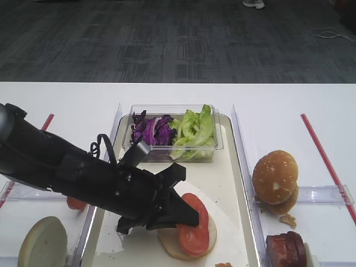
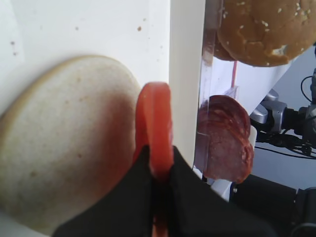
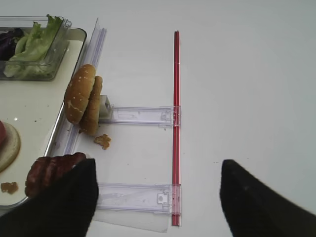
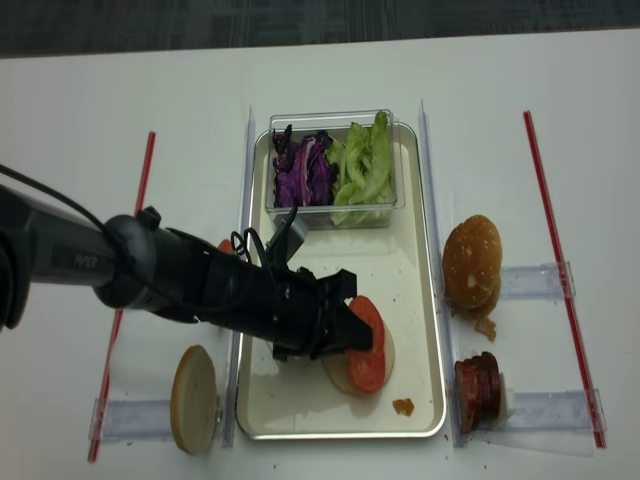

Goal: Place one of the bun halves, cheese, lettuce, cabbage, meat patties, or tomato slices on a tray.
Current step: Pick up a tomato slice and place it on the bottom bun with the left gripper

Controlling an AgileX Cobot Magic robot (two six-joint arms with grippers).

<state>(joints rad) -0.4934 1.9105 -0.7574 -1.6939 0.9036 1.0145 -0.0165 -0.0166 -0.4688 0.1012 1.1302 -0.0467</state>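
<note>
Tomato is the thing in hand: one of the tomato slices (image 2: 154, 129) stands on edge, pinched at its lower rim between the closed jaws of the left gripper (image 2: 157, 170), probably so it can be tipped flat. Directly under and beside the fingertips lies a pale, flat-faced bun half (image 2: 64, 143) on the tray (image 1: 233, 183); in the high view the slice leans over that bun, and a second red slice (image 1: 193, 239) seems to rest on it, though whether these are two slices or one I cannot tell. The slice is thin, glossy orange-red, its skin edge smooth and its face largely in view past the fingers. Beyond the gripper's tip, past the tray's rim, the meat patties (image 2: 224, 138) stand stacked in a clear rack, with golden speckled bun halves (image 1: 275, 177) farther along. Behind the wrist sits the clear tub of purple cabbage (image 1: 151, 129) and ruffled lettuce (image 1: 193, 130). The right gripper (image 3: 158, 197) hangs with fingers well apart, empty, over bare table.
</note>
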